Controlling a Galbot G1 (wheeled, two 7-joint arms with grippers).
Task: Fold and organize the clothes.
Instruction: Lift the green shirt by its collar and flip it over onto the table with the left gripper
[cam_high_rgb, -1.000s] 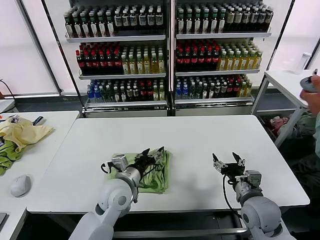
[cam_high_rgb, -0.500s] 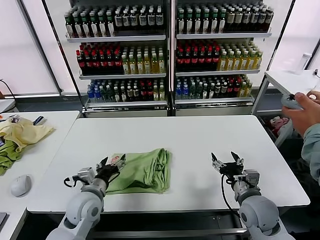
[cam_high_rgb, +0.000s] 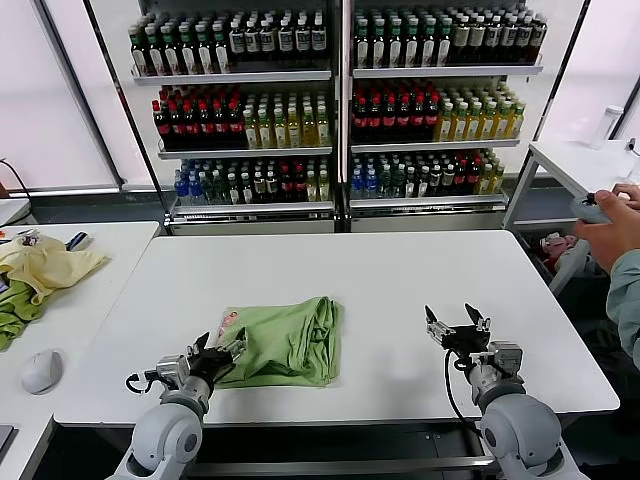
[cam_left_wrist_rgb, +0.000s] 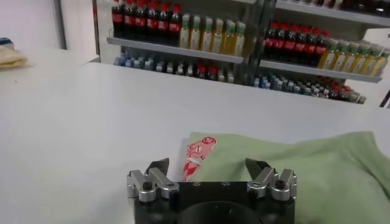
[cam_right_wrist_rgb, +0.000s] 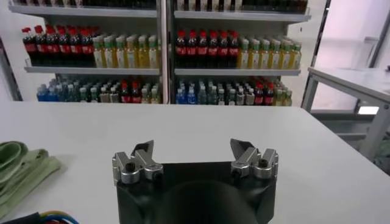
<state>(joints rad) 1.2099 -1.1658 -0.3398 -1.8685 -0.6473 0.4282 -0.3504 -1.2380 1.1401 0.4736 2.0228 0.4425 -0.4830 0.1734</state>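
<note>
While lying bunched on the white table (cam_high_rgb: 400, 290), toward the near edge and left of centre: light green shirt (cam_high_rgb: 285, 342), partly folded into a rough rectangle. Long axis across the table, left to right. Thick gathered folds at the right end; flatter layer at the left end, with a small red-and-white print (cam_left_wrist_rgb: 198, 153) showing at the far left corner.

Left claw (cam_high_rgb: 215, 356) at the shirt's near left corner, jaws spread wide, gripping nothing. Seen from the left wrist: fingertips apart, print and left edge of the cloth straight ahead, between and just beyond the two tips. Touching or only just short of the hem: cannot tell.

Right claw (cam_high_rgb: 457, 327) well apart from the shirt, off to its right over bare table, jaws likewise spread and empty. Seen from the right wrist: only a rolled green edge of cloth at the margin, far to one side.

Judgement: left arm clearly nearer, already lined up on the short left edge, so likely the one to pinch that edge and carry it along the long axis. Right arm in need of a long reach across to the bunched end before helping.

Elsewhere: bottle shelves (cam_high_rgb: 330, 100) behind; side table with pale yellow cloth (cam_high_rgb: 45, 265) at far left.
</note>
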